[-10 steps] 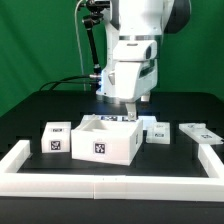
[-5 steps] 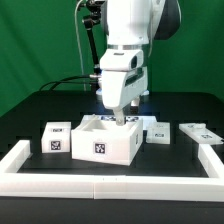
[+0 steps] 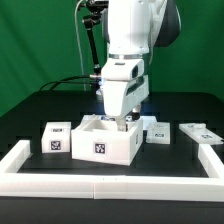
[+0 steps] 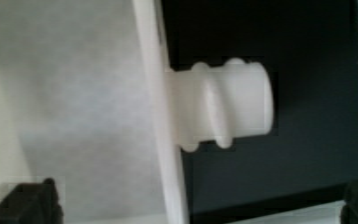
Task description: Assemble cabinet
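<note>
Where box body [image 3: 100, 148] sits, small block [image 3: 55, 139] beside

One box body [image 3: 100, 149], one block [image 3: 55, 139], two panels [image 3: 158, 133] [image 3: 201, 133].

fingers [image 4: 28, 203] lowered, closer to box body [image 3: 100, 146]

The open-topped white box body [image 3: 100, 146] sits upright, a small block [image 3: 55, 138] just beside it, flat panels [image 3: 200, 132] (tagged, lying flat) beyond its other side.
</note>
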Controlling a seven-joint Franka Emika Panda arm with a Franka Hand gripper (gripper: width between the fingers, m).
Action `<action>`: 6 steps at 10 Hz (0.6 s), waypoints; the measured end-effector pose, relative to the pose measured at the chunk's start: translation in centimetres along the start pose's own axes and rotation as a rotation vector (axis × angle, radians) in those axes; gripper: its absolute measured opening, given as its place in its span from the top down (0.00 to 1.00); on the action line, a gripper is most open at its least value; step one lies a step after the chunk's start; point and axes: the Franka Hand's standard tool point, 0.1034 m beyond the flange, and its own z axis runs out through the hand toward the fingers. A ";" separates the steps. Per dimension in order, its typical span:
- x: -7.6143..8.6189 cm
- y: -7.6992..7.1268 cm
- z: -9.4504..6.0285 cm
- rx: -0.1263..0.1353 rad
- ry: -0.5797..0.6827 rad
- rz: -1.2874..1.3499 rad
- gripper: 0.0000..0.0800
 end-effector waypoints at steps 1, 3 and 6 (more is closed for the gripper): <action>0.2 0.2 0.4 -0.006 0.005 -0.029 0.00; 0.5 1.0 0.6 -0.010 0.005 -0.097 0.15; 0.4 1.0 0.7 -0.009 0.004 -0.095 0.54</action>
